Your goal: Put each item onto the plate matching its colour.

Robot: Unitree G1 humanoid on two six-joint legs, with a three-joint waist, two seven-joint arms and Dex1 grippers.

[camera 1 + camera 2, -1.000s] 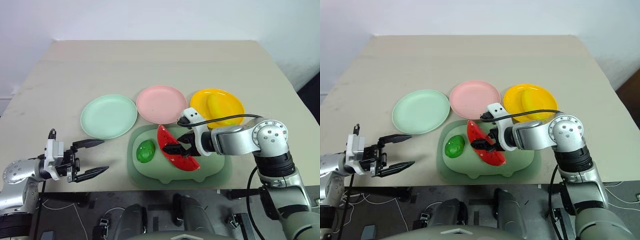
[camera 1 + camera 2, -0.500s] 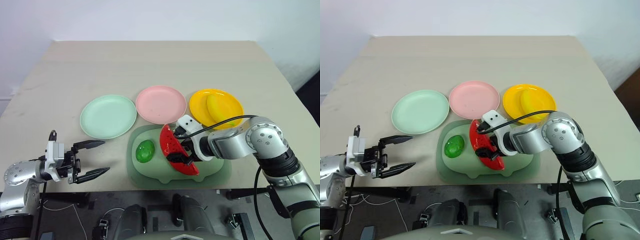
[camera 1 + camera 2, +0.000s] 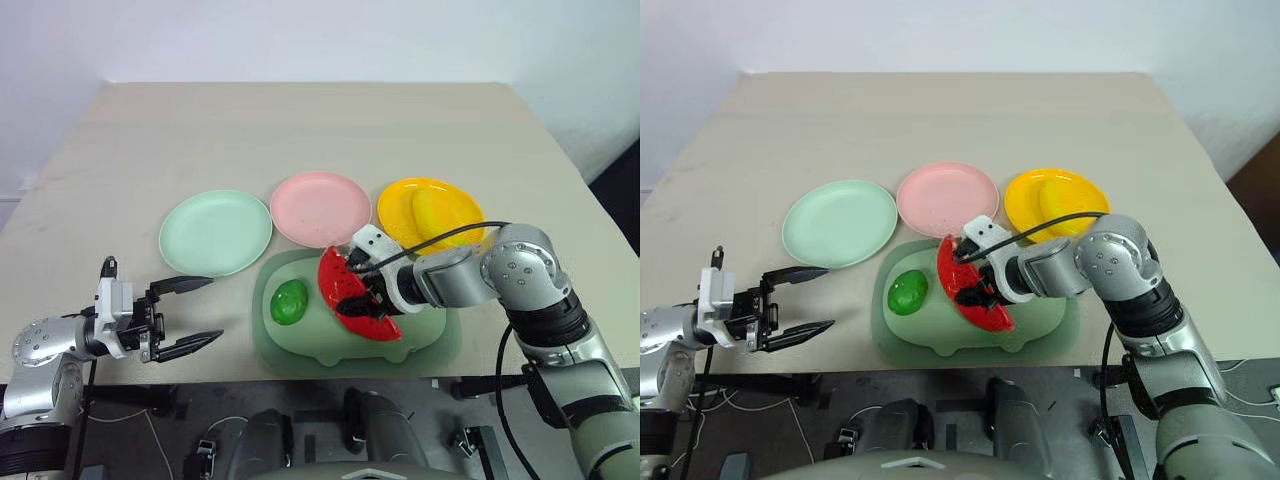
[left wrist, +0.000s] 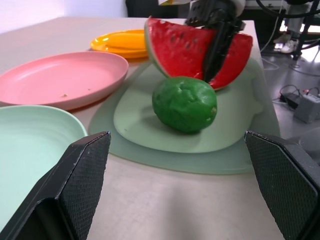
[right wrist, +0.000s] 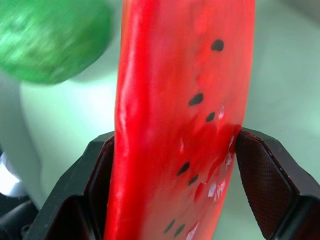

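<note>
Now right tool point(image 3: 362, 299) has clamped onto the watermelon wedge point(image 3: 350, 300), fingers pressed on both faces; a second ago it stood wide. Wedge probably still rests on the pig mat point(image 3: 420, 335), at 6 o'clock from the pink plate point(image 3: 322, 207). Lift next. Left tool point(image 3: 185, 315) spread wide, idle.

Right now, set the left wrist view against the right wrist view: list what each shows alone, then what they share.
Left wrist view alone: the pink plate, the yellow plate, the mint green plate and the table's far edge.
Right wrist view alone: the right gripper fingers pressed on both faces of the watermelon wedge.
Both: the wedge, the round green fruit and the dull-green mat.
</note>
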